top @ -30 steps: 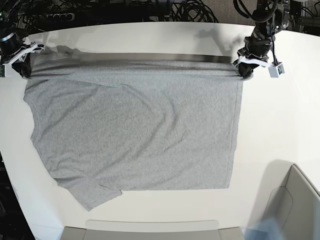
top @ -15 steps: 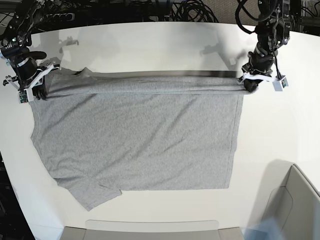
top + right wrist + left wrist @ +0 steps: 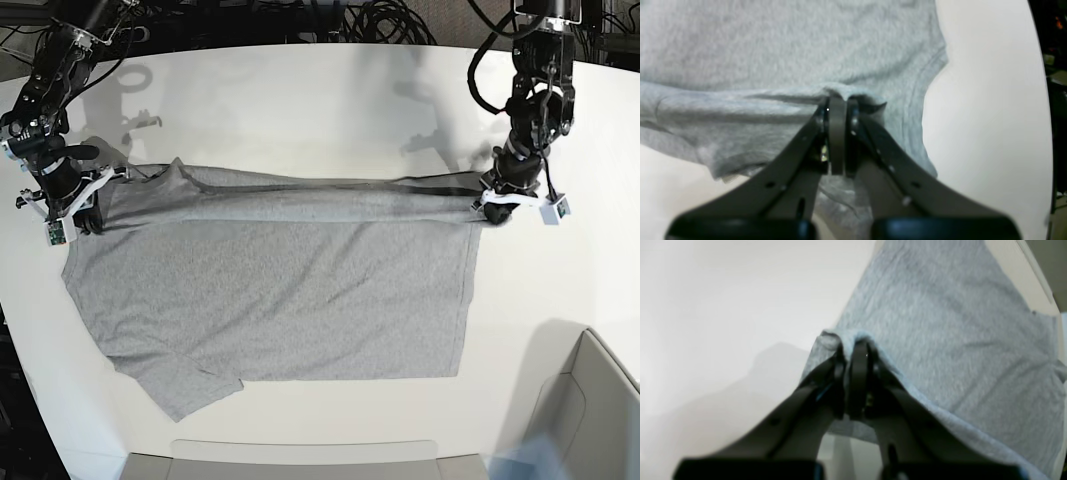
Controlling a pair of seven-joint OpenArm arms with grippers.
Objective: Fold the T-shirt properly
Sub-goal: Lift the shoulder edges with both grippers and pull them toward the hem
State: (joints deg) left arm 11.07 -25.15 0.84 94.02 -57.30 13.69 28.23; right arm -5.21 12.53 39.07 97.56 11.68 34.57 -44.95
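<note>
Base view: the T-shirt (image 3: 270, 290) lies plain side up on the white worktop (image 3: 300, 90), its far edge lifted taut. Left fingers (image 3: 494, 209) and right fingers (image 3: 82, 215) are each clamped on a corner.

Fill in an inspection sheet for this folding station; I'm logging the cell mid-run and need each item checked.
Surface: white round-edged table, bare around the garment.
Job's things: heather-grey short-sleeved cotton T-shirt lies plain side up; its far edge is lifted and stretched taut between the arms, partly folded over.
Clutter: nothing seen on the table.
Grippers: left gripper shut on the T-shirt's hem corner; right gripper shut on the shoulder end.
Cables: black cable bundle behind the far edge, off the table.
Surroundings: grey bin at the near corner on the left arm's side; a grey flat edge along the near side.
</note>
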